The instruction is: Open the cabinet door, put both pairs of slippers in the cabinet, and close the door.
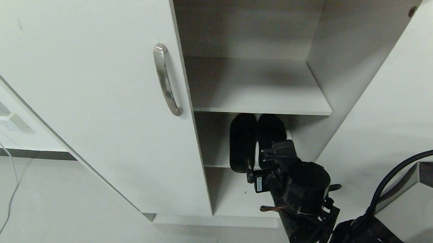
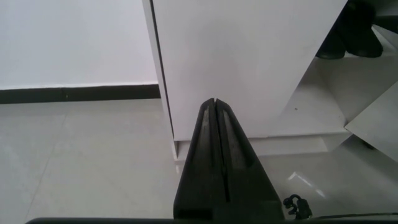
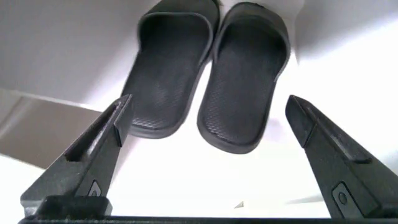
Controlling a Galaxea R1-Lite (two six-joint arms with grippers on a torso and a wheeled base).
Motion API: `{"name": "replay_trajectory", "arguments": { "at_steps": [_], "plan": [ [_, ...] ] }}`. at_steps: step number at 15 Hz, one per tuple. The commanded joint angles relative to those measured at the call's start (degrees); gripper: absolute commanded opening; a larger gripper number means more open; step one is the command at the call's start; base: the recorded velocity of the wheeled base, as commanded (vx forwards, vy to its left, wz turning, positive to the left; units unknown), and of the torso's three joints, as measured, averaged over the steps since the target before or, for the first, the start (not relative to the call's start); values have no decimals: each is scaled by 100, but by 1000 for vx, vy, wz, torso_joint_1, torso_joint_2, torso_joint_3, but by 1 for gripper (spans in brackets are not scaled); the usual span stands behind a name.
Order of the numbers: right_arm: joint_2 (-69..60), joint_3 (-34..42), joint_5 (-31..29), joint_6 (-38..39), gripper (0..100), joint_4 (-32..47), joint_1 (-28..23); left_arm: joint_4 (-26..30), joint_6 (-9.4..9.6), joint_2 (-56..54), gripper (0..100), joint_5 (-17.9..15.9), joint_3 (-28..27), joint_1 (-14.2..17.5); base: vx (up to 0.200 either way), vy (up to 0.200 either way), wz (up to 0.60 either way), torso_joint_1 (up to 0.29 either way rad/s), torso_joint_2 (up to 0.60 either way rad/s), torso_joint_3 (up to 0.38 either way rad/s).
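Observation:
A pair of black slippers (image 1: 256,141) (image 3: 211,81) lies side by side on the cabinet's lower shelf (image 1: 214,166), heels toward the front edge. My right gripper (image 1: 264,163) (image 3: 208,102) hangs just in front of the heels, open, with nothing between its fingers (image 3: 93,155). The cabinet's right door (image 1: 403,107) is swung open and the left door (image 1: 93,94) is closed. Low over the floor in front of the closed door, my left gripper (image 2: 214,104) is shut and empty. The slippers (image 2: 351,31) also show in a corner of the left wrist view.
An upper shelf (image 1: 261,110) lies bare above the slippers, and the bottom compartment (image 1: 235,202) sits below them. The closed door carries a metal handle (image 1: 166,79). A wall socket (image 1: 10,121) and its cable (image 1: 12,185) are at the far left above the tiled floor (image 1: 69,221).

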Motion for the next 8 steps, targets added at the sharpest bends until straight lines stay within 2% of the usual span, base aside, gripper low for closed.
{"name": "replay_trajectory", "arguments": {
  "at_steps": [1, 6, 8],
  "plan": [
    [-4, 17, 0, -3, 100, -4, 35, -1, -7, 9, 0, 1, 0, 1, -200, 0, 0, 2, 2, 2],
    [-4, 35, 0, 6, 100, -13, 26, -1, 2, 9, 0, 1, 0, 1, -200, 0, 0, 2, -1, 3],
    [-4, 35, 0, 6, 100, -22, 35, -1, 2, 9, 0, 1, 0, 1, 0, 0, 0, 0, 0, 0]
  ]
}}
